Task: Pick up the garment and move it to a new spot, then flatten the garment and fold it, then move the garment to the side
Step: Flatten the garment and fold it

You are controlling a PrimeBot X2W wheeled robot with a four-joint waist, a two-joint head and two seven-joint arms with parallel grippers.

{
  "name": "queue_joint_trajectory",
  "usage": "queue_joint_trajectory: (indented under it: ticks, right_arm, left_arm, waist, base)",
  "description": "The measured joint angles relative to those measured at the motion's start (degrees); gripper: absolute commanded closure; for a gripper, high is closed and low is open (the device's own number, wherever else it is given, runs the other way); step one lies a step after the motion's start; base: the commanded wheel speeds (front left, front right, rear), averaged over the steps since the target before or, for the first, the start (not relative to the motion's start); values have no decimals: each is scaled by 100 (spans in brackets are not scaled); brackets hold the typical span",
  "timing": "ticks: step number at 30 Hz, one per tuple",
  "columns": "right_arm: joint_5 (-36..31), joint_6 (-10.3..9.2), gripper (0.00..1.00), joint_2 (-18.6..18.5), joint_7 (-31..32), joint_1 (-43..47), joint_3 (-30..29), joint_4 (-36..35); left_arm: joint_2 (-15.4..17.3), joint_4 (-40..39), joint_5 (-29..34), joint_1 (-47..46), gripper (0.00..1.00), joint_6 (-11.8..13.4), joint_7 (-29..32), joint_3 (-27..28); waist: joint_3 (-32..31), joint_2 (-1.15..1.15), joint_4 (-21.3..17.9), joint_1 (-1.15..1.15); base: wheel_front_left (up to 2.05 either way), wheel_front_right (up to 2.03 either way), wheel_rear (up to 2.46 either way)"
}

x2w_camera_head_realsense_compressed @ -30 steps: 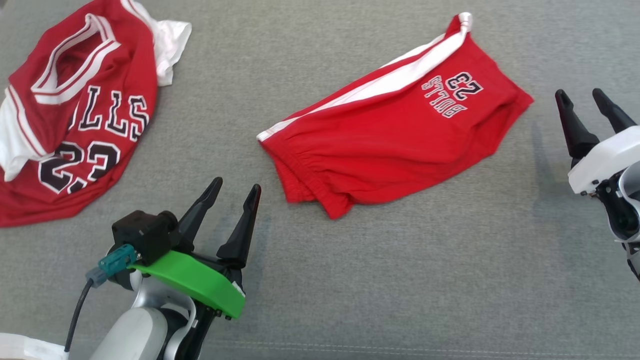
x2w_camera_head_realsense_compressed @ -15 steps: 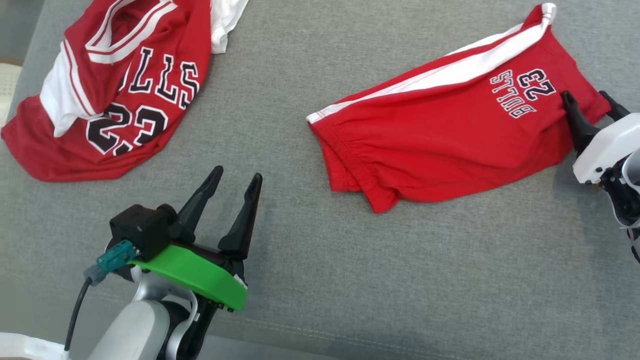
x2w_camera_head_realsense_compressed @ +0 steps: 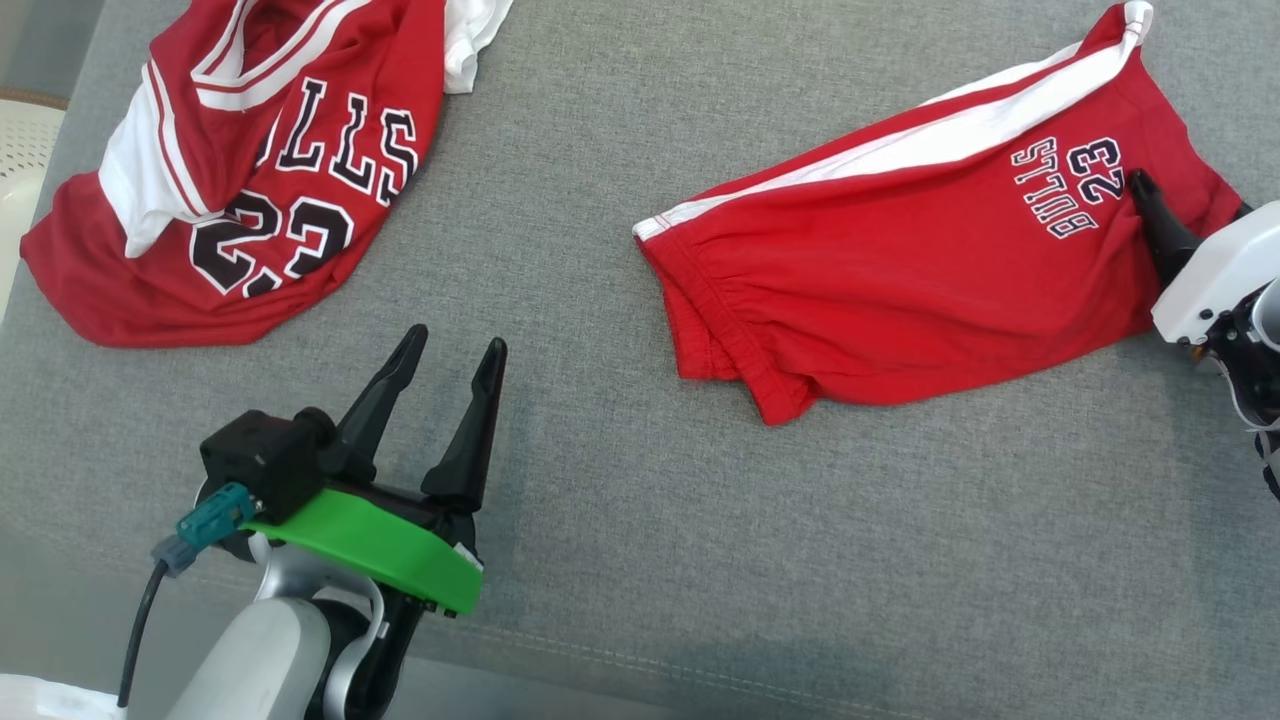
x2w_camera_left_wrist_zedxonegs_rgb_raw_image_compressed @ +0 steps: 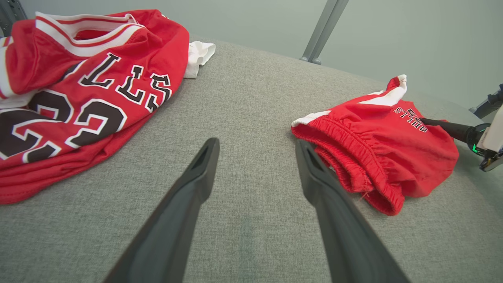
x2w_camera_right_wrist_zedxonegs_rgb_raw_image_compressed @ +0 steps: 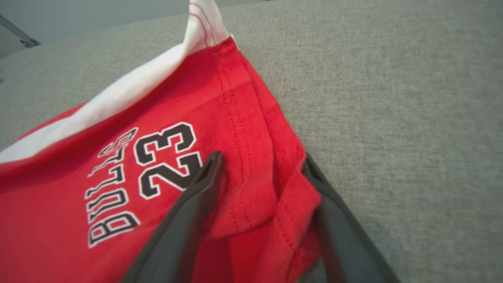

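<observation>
The garment, a pair of red shorts (x2w_camera_head_realsense_compressed: 900, 270) with a white side stripe and "BULLS 23" print, lies folded flat on the grey fabric surface (x2w_camera_head_realsense_compressed: 640, 520). My right gripper (x2w_camera_head_realsense_compressed: 1192, 200) is at the shorts' right end. In the right wrist view its jaws stand open, with the bunched hem corner (x2w_camera_right_wrist_zedxonegs_rgb_raw_image_compressed: 267, 204) of the shorts (x2w_camera_right_wrist_zedxonegs_rgb_raw_image_compressed: 118, 177) between the two fingers of the right gripper (x2w_camera_right_wrist_zedxonegs_rgb_raw_image_compressed: 262, 161). My left gripper (x2w_camera_head_realsense_compressed: 455, 342) hangs open over bare grey cloth, left of the shorts' waistband (x2w_camera_left_wrist_zedxonegs_rgb_raw_image_compressed: 346, 157). Nothing lies between the fingers of the left gripper (x2w_camera_left_wrist_zedxonegs_rgb_raw_image_compressed: 257, 143).
A red and white jersey (x2w_camera_head_realsense_compressed: 250, 170) with "BULLS 23" lies crumpled at the far left, also seen as the jersey (x2w_camera_left_wrist_zedxonegs_rgb_raw_image_compressed: 86, 98) in the left wrist view. A pale perforated object (x2w_camera_head_realsense_compressed: 20, 150) stands beyond the left edge. A stitched seam (x2w_camera_head_realsense_compressed: 700, 665) runs along the near edge.
The camera has shifted, so the whole picture slid. My right gripper went from beside the shorts to straddling their hem corner. The left gripper stays open.
</observation>
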Motion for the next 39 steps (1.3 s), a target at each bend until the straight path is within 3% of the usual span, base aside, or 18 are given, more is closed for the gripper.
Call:
queue_joint_trajectory:
  ticks: [4,15,39]
  right_arm:
    - [163,199,100,141,36,-25,-12,54]
    - [758,464,100,514,-48,72,-213,71]
    - [1376,550,100,829,-500,1528,-526,-232]
  left_arm:
    - [0,65,0,1,0,0,-59,85]
    - [45,245,-27,34,0,9,-194,335]
    - [258,293,-121,433,0,18,-185,446]
  waist:
    - [-12,0,-16,0]
    - [-167,0,-321,0]
    - [-729,0,-1537,0]
  base:
    - [0,0,0]
    - [0,0,0]
    - [0,0,0]
